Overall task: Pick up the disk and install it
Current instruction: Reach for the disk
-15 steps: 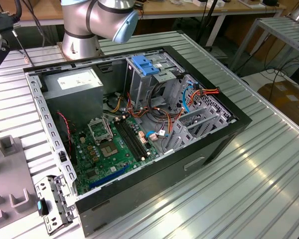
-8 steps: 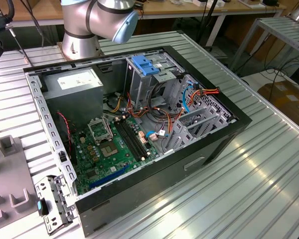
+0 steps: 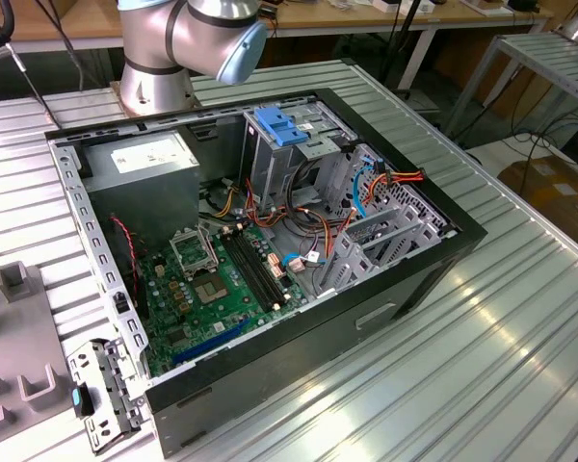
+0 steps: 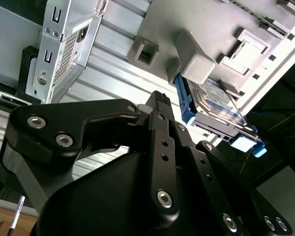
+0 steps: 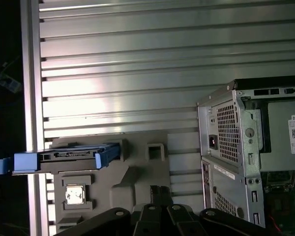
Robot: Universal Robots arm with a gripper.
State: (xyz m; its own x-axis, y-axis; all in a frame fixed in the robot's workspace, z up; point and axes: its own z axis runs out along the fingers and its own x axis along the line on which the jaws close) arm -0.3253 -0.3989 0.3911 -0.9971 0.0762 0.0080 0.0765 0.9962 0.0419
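Note:
The disk (image 4: 214, 96) stands on edge in a slot of the grey holder plate (image 4: 187, 29), with blue rails along its sides and a blue-banded label on its face. In the first wrist view the disk (image 5: 64, 158) shows edge-on across the holder plate (image 5: 137, 167). My gripper (image 4: 160, 96) hovers apart from the disk, above the holder; its black fingertips are pressed together with nothing between them. In the first wrist view the gripper (image 5: 160, 189) is beside the disk's near end, not touching it.
The open computer case (image 3: 270, 221) lies on the ribbed metal table (image 3: 501, 318), with a drive cage under a blue latch (image 3: 279, 125) and a grey power supply (image 3: 140, 164). The case's rear panel (image 5: 236, 137) stands close to the holder. A small chip (image 5: 74, 194) sits in the holder.

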